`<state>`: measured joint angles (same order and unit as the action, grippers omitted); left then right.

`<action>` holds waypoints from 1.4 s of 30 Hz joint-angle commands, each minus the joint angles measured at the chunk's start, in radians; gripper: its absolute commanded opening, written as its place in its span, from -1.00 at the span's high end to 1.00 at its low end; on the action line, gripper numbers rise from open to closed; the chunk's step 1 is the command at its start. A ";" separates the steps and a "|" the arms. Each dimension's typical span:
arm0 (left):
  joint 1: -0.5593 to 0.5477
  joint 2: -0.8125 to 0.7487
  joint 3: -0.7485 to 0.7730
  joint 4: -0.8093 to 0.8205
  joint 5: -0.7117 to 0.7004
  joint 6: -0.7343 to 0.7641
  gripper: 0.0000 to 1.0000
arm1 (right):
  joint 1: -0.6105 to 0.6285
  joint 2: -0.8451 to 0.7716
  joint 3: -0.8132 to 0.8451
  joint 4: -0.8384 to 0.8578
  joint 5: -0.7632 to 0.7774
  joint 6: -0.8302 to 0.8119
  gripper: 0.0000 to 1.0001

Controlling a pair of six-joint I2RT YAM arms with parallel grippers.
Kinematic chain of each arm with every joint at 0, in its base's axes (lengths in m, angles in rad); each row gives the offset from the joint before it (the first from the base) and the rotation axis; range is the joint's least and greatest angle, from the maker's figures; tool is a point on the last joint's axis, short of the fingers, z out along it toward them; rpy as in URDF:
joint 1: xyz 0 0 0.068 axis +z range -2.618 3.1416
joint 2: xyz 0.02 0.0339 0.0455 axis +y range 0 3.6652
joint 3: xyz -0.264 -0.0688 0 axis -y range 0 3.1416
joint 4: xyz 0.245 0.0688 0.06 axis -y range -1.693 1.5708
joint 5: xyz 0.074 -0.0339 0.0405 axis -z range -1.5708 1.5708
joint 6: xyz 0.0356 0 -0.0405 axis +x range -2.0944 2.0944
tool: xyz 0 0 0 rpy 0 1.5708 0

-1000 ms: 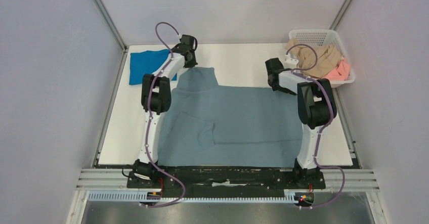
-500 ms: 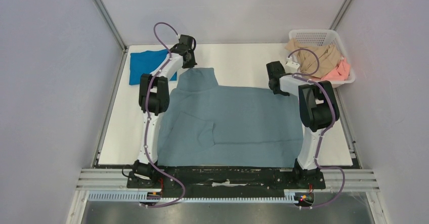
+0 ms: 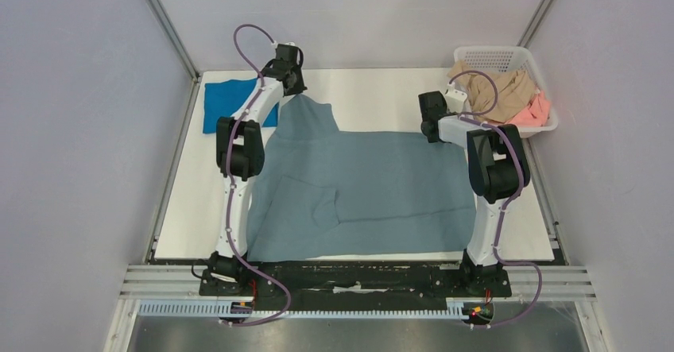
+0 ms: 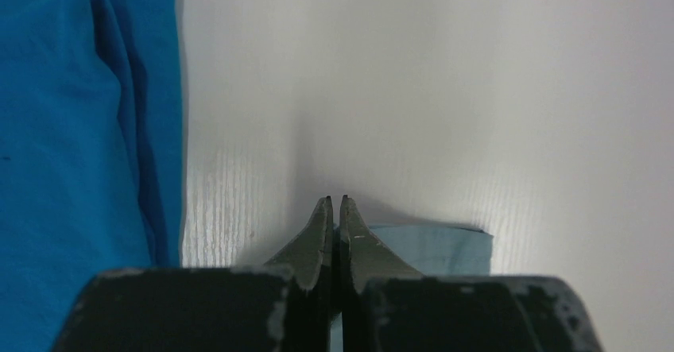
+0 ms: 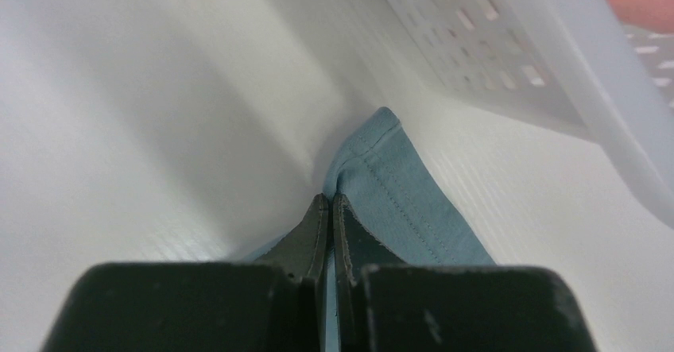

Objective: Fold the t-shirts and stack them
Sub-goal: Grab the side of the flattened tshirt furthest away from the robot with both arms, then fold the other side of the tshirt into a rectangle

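Grey-blue t-shirt (image 3: 373, 185) spread on table (image 3: 381, 98), far corners clamped in L gripper (image 4: 335, 199), R gripper (image 5: 329, 197)

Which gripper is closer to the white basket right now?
Right. The right gripper, pinching the grey-blue t-shirt, sits beside the basket; the left gripper is across the table by the bright blue t-shirt.

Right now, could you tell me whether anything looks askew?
Yes: the grey-blue shirt lies uneven, its far-left corner drawn into a peak at the left fingers, and a flap is folded over its near-left part.
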<state>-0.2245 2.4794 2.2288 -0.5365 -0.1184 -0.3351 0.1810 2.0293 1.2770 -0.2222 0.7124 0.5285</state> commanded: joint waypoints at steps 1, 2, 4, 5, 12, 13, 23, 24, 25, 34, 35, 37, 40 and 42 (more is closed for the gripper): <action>0.002 -0.019 0.040 0.015 0.058 -0.014 0.95 | -0.004 -0.016 0.014 0.061 -0.060 -0.028 1.00; 0.002 -0.037 0.013 0.023 0.075 -0.019 0.95 | -0.003 -0.031 -0.008 0.070 -0.074 -0.030 1.00; -0.002 -0.082 -0.058 0.047 0.101 -0.022 0.96 | -0.002 -0.073 -0.057 0.096 -0.101 -0.040 1.00; -0.004 -0.112 -0.106 0.061 0.106 -0.023 0.96 | -0.002 -0.089 -0.084 0.105 -0.112 -0.045 1.00; -0.035 -0.327 -0.426 0.191 0.186 -0.033 0.95 | 0.027 -0.239 -0.237 0.154 -0.178 -0.116 1.00; -0.044 -0.361 -0.469 0.203 0.184 -0.035 0.96 | 0.034 -0.259 -0.263 0.155 -0.180 -0.121 1.00; -0.126 -0.684 -0.863 0.282 0.110 -0.018 0.96 | 0.069 -0.473 -0.442 0.142 -0.182 -0.154 1.00; -0.127 -0.716 -0.896 0.280 0.084 -0.026 0.95 | 0.070 -0.493 -0.450 0.133 -0.181 -0.163 1.00; -0.127 -0.751 -0.937 0.277 0.075 -0.034 0.96 | 0.072 -0.511 -0.457 0.118 -0.180 -0.175 1.00; -0.187 -1.086 -1.231 0.278 -0.018 -0.120 0.96 | 0.077 -0.651 -0.525 0.086 -0.238 -0.229 1.00; -0.195 -1.122 -1.255 0.277 -0.030 -0.126 0.96 | 0.077 -0.662 -0.534 0.083 -0.241 -0.232 1.00; -0.213 -1.181 -1.292 0.261 -0.047 -0.138 0.96 | 0.078 -0.686 -0.557 0.075 -0.246 -0.235 1.00; -0.237 -1.266 -1.357 0.246 -0.052 -0.163 0.95 | 0.078 -0.726 -0.590 0.070 -0.247 -0.239 1.00; -0.251 -1.317 -1.398 0.231 -0.058 -0.176 0.95 | 0.078 -0.750 -0.601 0.061 -0.248 -0.242 1.00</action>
<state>-0.4541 1.2568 0.8951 -0.2924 -0.1322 -0.4412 0.2539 1.3365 0.6994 -0.1482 0.4706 0.3092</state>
